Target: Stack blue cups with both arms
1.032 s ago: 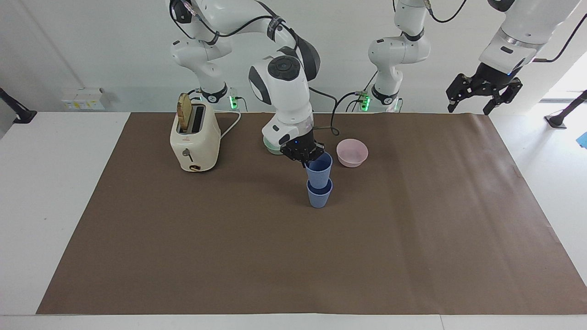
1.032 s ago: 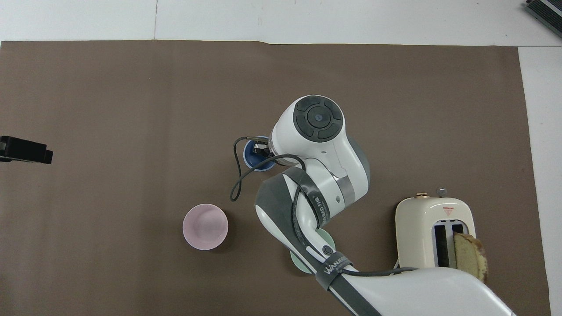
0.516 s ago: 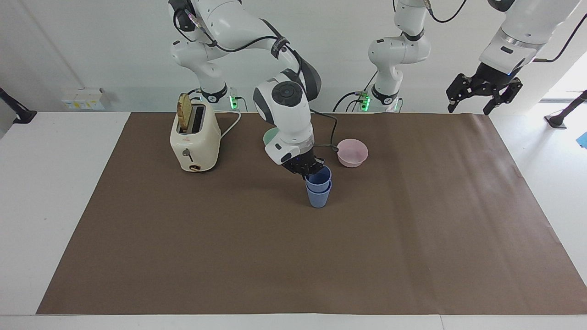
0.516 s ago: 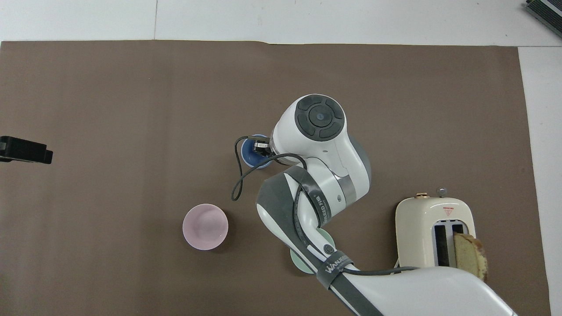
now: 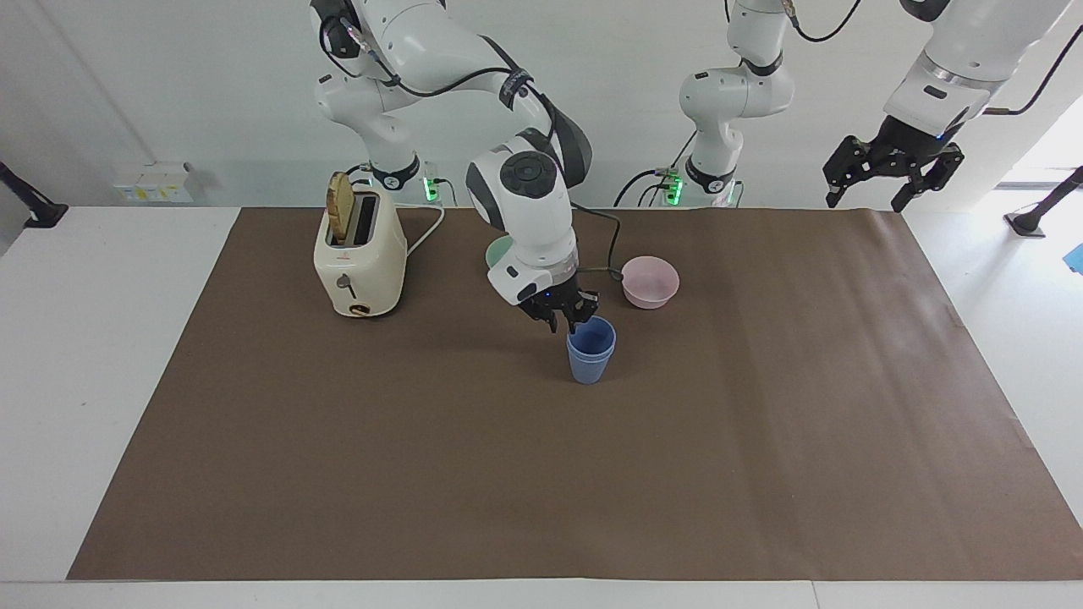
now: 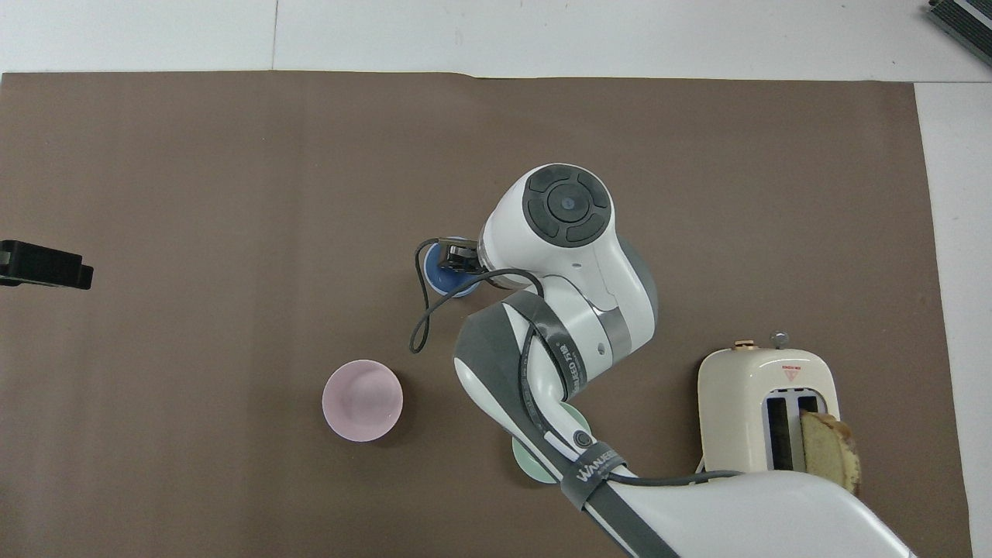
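Observation:
The two blue cups stand nested, one inside the other, on the brown mat near the table's middle. In the overhead view only part of the stack's rim shows beside the arm. My right gripper hangs just over the stack's rim, on the side nearer the robots, with its fingers apart and holding nothing. It also shows in the overhead view. My left gripper waits high in the air over the left arm's end of the table, open and empty. Its tip shows in the overhead view.
A pink bowl sits nearer the robots than the cups. A mint-green bowl lies partly hidden under the right arm. A cream toaster with a bread slice stands toward the right arm's end.
The right gripper lowered the upper cup fully into the lower one, then let go. The stack is now shorter and the fingers stand off the rim. The left arm has not moved.

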